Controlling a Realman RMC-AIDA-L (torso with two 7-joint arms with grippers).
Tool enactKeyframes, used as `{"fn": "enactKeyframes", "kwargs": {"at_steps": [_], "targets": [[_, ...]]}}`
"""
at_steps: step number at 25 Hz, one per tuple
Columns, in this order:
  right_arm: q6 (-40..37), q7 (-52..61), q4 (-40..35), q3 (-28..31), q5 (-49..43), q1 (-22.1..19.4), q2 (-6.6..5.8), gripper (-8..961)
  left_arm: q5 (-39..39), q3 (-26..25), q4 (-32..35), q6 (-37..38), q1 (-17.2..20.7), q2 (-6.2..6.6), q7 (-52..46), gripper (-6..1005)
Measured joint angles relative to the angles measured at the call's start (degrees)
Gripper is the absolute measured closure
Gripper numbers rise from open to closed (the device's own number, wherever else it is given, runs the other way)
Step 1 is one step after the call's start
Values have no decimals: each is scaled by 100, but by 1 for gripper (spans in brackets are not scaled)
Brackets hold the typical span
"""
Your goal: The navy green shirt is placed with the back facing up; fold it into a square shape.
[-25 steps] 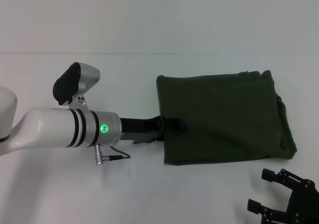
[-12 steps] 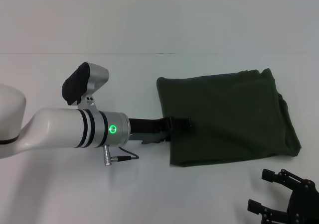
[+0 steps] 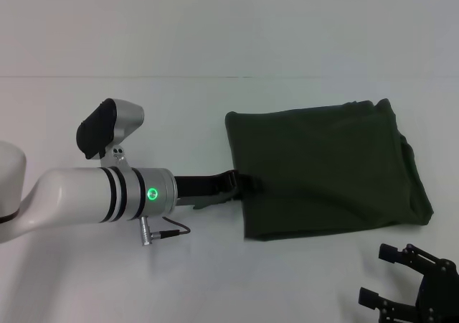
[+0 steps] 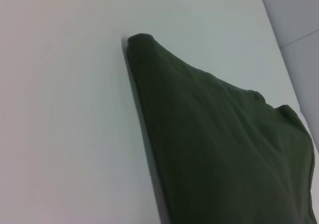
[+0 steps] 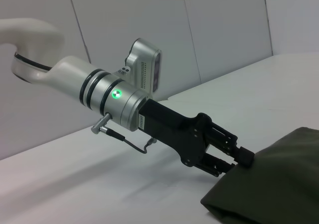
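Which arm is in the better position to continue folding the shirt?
Left. The left gripper is already at the left edge of the navy green shirt, while the right gripper sits open near the table's front edge, off the cloth.

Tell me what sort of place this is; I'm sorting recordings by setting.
Probably a robot lab or test bench, not a home: a bare white table, plain pale wall panels, and only a folded dark olive-green knit shirt with the left gripper at its edge.

Head view: high, looking down on table [image 3: 215, 280]. Left wrist: close, skimming shirt [image 4: 219, 149]. Right wrist: low, sideways. All share shirt's left edge.
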Motion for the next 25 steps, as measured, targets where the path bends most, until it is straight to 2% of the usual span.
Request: {"fn": "enactKeyframes", "kwargs": {"at_steps": [4,9,15,20,23,25], "targets": [[-56,0,0,27,0,7,-6,10,-43,0,8,0,4,-8,308,504],[-78,0,0,38,0,17,-13,10,-101,2,11,38,7,3,350,747],[-79,0,0,42,11,36,-14,10,-265,2,13,115,21,22,505,900],[-83,0,0,62,42,55,-14,10,-304,-2,67,190,133,128,556,921],[-84,2,0,77,45,76,-15,10,-307,-34,70,227,234,267,558,922],[-84,6,0,77,45,89,-15,11,-308,-127,75,301,343,407,559,922]]}}
